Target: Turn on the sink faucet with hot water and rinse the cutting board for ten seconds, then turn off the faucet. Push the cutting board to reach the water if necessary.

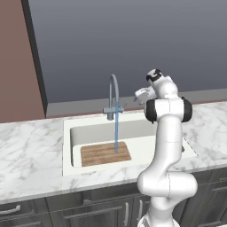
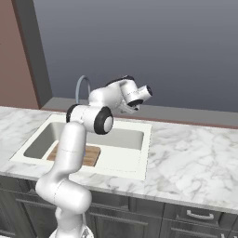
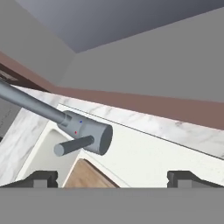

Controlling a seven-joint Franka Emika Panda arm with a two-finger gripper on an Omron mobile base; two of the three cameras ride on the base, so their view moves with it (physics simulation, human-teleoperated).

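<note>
The sink (image 1: 66, 153) is a white basin set in marble. The wooden cutting board (image 1: 105, 153) lies flat on its floor, left of centre. From the grey gooseneck faucet (image 1: 113, 95) a thin blue stream of water (image 1: 116, 131) drops onto the board's right part. My gripper (image 1: 138, 95) hovers just right of the faucet's base, level with its handles. In the hand view the gripper (image 3: 113, 179) is open, its fingertips (image 3: 41, 177) wide apart with nothing between them. The faucet base (image 3: 87, 131) and its side lever (image 3: 72, 146) sit a little ahead, above a corner of the board (image 3: 89, 177).
Marble counter (image 1: 31, 146) runs on both sides of the sink, with a grey wall and low ledge behind it. A brown panel (image 1: 15, 57) stands at the far left. Dark cabinet fronts (image 2: 195, 216) line the counter's front. The arm (image 2: 74, 139) crosses over the basin.
</note>
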